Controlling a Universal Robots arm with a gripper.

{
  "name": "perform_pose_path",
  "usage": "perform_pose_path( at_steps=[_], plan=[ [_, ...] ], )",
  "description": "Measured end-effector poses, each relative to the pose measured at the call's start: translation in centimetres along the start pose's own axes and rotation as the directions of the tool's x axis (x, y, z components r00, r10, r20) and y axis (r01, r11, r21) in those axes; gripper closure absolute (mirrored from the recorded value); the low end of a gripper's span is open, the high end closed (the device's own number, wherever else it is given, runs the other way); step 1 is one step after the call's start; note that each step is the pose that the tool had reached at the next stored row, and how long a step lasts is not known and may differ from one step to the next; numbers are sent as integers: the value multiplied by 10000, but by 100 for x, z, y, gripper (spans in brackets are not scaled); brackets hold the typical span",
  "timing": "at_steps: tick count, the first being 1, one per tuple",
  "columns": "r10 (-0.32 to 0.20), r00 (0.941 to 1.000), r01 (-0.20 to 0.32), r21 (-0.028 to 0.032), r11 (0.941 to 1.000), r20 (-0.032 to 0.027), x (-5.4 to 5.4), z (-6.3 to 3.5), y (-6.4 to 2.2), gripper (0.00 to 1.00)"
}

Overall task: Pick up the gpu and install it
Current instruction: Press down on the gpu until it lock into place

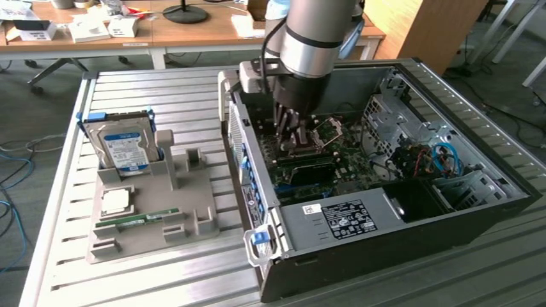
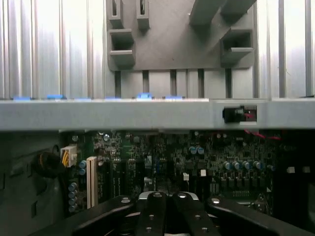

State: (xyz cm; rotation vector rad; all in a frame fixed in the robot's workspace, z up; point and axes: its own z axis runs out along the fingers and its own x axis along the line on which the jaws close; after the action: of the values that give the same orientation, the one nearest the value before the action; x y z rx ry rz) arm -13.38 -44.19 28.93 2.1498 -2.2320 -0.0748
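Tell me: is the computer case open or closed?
Open. The case lies on its side with no side panel, the motherboard is exposed, and the gripper is inside it.

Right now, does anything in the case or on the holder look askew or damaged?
Nothing stands out. The gripper hangs low inside the open case over the motherboard. On the holder, the hard drive stands upright and the memory stick lies flat. No damage shows.
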Motion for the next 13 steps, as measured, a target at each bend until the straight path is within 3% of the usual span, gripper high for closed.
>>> perform_pose_path(
  at_steps=[7,13],
  plan=[
    [2,10000,-2,-2,10000,0,-9,-15,-232,89],
    [-17,10000,17,4,10000,-1,-10,-13,-257,89]
  ],
)
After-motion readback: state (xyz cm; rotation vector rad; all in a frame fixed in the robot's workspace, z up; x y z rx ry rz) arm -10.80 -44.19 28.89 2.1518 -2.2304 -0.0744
